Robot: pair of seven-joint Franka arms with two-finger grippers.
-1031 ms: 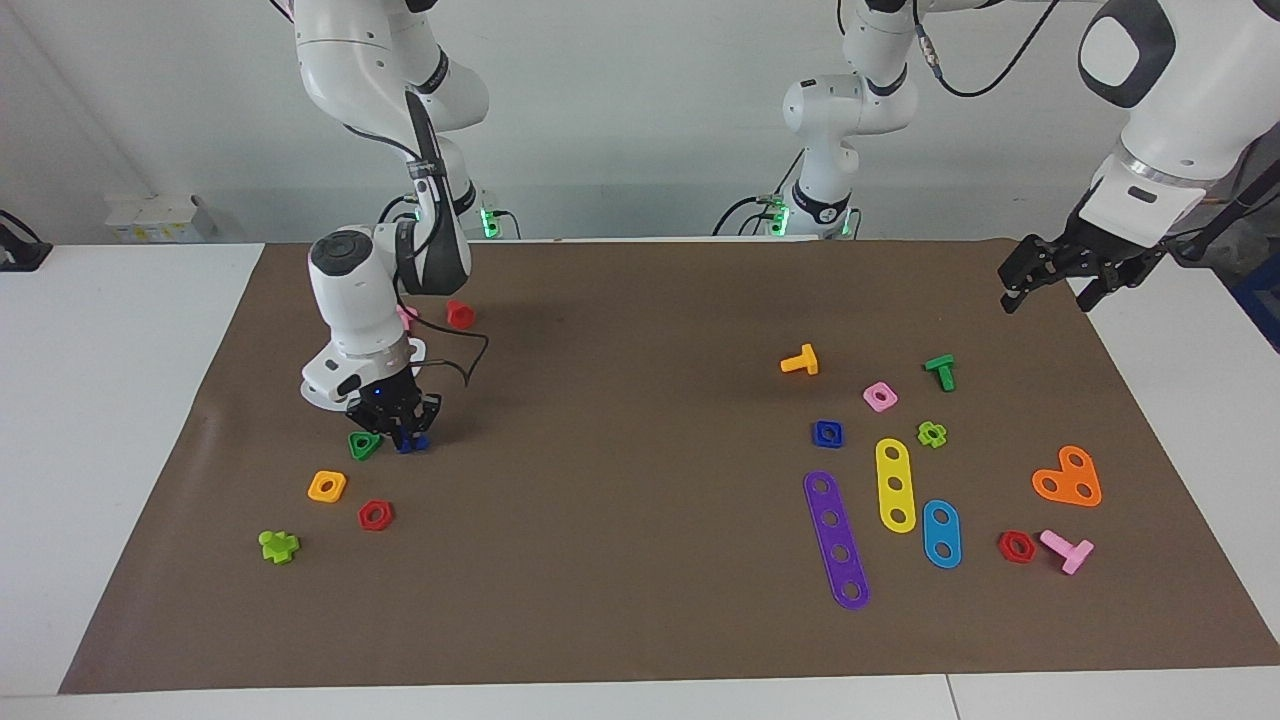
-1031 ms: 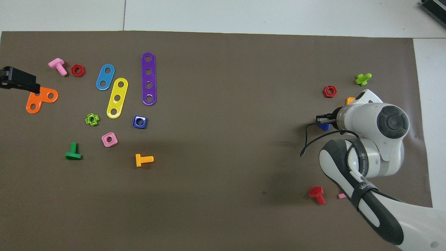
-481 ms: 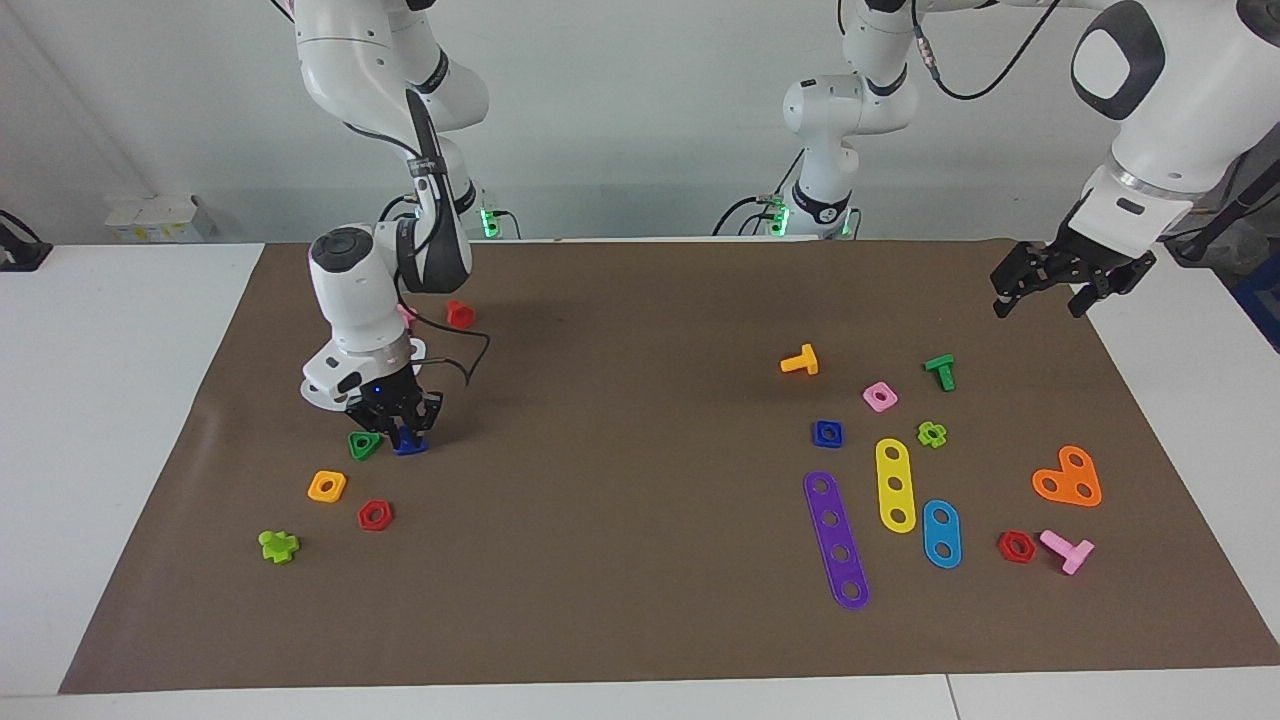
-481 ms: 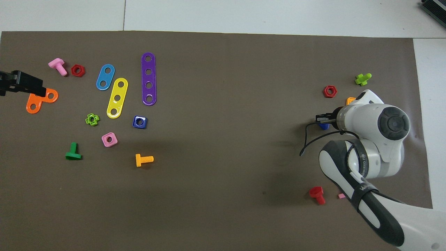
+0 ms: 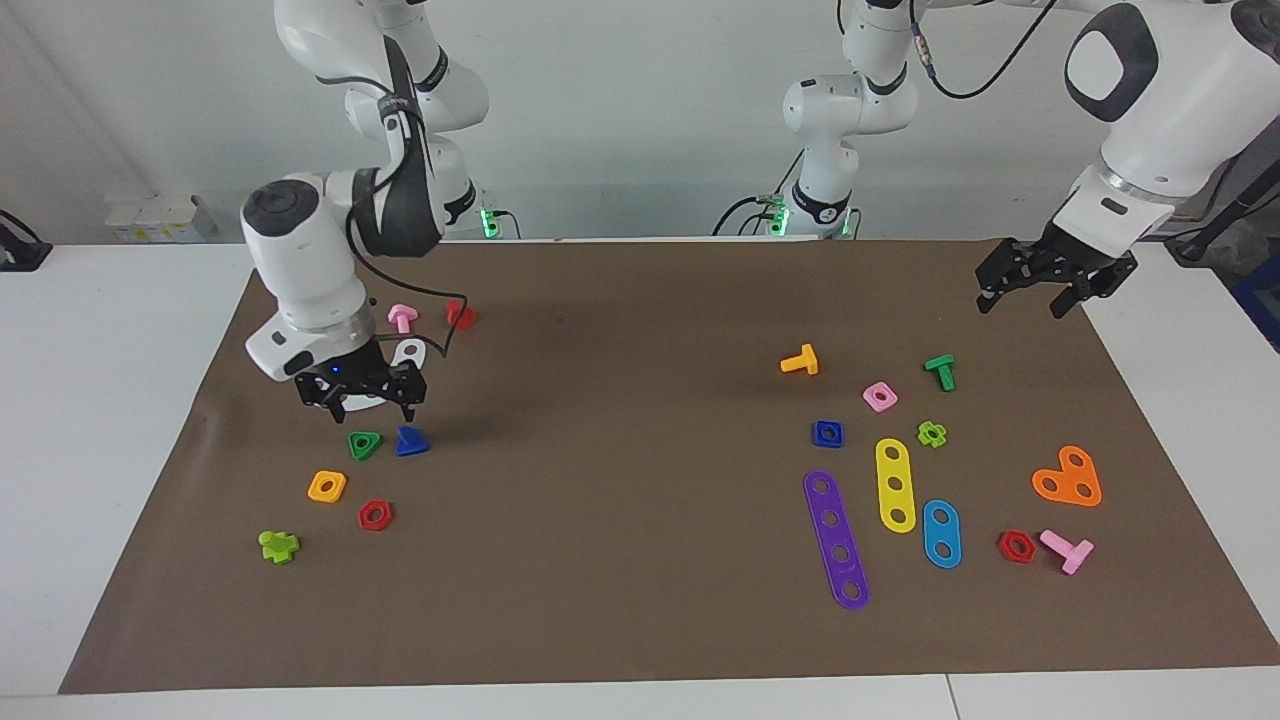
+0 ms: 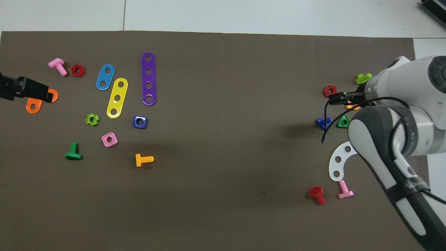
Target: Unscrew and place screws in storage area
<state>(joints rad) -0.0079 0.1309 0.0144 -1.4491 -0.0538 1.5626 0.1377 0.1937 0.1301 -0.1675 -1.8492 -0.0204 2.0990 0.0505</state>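
Observation:
The dark-blue triangular-headed screw [image 5: 410, 442] lies on the brown paper sheet [image 5: 620, 400], beside a green triangular nut [image 5: 364, 444], toward the right arm's end of the table. It also shows in the overhead view [image 6: 323, 122], next to the green nut [image 6: 343, 121]. My right gripper [image 5: 362, 397] hangs open and empty above the paper, a little above these two pieces; in the overhead view [image 6: 337, 99] it covers an orange nut. My left gripper [image 5: 1030, 287] is open and empty, raised over the paper's edge at the left arm's end, over an orange heart plate [image 6: 32, 106].
Near the screw lie a white curved plate [image 5: 405, 352], a pink bolt [image 5: 402, 317], a red bolt [image 5: 460, 314], an orange nut [image 5: 327, 486], a red nut [image 5: 375, 515] and a lime bolt [image 5: 279, 545]. Strips, nuts and bolts lie around the purple strip [image 5: 836, 540].
My right gripper let go of the dark-blue screw, opened and rose, shifting toward the right arm's end. The screw now lies free beside the green nut. My left gripper drifted slightly.

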